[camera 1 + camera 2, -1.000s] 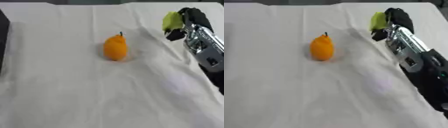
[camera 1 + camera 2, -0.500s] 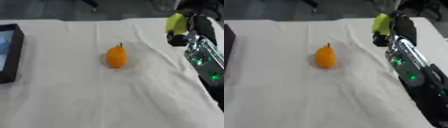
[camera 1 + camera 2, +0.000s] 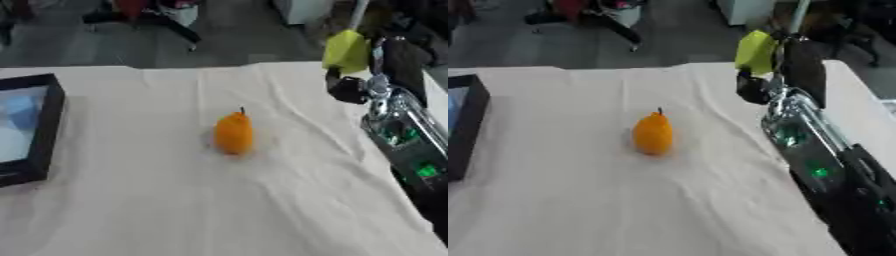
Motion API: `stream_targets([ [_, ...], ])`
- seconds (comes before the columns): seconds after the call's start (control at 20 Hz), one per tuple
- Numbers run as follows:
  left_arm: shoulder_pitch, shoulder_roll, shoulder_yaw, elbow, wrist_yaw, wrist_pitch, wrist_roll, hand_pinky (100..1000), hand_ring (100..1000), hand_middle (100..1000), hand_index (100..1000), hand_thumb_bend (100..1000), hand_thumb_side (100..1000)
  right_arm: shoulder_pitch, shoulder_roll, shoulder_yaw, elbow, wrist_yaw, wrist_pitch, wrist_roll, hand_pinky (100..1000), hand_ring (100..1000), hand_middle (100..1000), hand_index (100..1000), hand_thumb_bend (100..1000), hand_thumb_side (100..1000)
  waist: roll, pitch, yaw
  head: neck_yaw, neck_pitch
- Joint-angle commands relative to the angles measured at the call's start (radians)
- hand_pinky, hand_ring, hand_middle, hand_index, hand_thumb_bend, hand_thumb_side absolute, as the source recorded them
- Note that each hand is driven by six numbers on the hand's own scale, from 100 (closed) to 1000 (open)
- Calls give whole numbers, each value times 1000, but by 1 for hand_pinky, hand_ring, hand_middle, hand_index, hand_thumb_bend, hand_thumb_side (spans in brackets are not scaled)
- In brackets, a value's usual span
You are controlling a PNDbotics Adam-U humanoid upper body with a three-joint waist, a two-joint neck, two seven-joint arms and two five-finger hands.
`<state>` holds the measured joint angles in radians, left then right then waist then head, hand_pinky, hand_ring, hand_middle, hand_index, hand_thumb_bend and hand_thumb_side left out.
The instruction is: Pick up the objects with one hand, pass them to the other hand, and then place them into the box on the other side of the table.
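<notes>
Upright orange pear, stem up

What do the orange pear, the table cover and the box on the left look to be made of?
Orange pear: probably plastic or foam, a toy; uniform matte orange, no blemishes. Table cover: cloth, cream, matte; creases and folds show. Box: looks rigid, black matte walls, maybe plastic or board; I cannot tell which. Its pale blue inside is unclear.

One orange pear, one yellow-green object, one box
</notes>
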<state>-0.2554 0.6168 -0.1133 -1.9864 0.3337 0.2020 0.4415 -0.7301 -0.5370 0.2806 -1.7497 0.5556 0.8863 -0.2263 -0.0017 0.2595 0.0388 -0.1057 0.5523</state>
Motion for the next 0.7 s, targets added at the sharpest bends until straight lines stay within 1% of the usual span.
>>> stream_targets([
  [0.05, -12, 41, 12, -14, 5, -4, -7, 1000, 845, 873, 756, 100, 669, -18, -9, 6, -7, -42, 21, -69, 787, 665, 595, 611, 100, 100, 10, -19, 3, -2, 6],
  [0.35, -10, 53, 11, -14, 6, -6, -18, 1000, 844, 871, 757, 100, 663, -14, 11, 26, 3, -121, 21, -154, 791, 660, 590, 605, 100, 100, 8, -25, 1, 9, 35],
  [0.5, -11, 66, 7, -14, 5, -11, -31, 1000, 843, 870, 757, 100, 654, -10, 30, 30, 2, -168, 21, -202, 793, 661, 584, 598, 100, 100, 10, -27, -1, 10, 48],
  [0.7, -18, 91, 4, -14, 5, -19, -55, 1000, 843, 870, 759, 100, 635, -5, 52, 53, -3, -234, 21, -268, 791, 656, 579, 593, 100, 100, 13, -28, 2, 12, 62],
])
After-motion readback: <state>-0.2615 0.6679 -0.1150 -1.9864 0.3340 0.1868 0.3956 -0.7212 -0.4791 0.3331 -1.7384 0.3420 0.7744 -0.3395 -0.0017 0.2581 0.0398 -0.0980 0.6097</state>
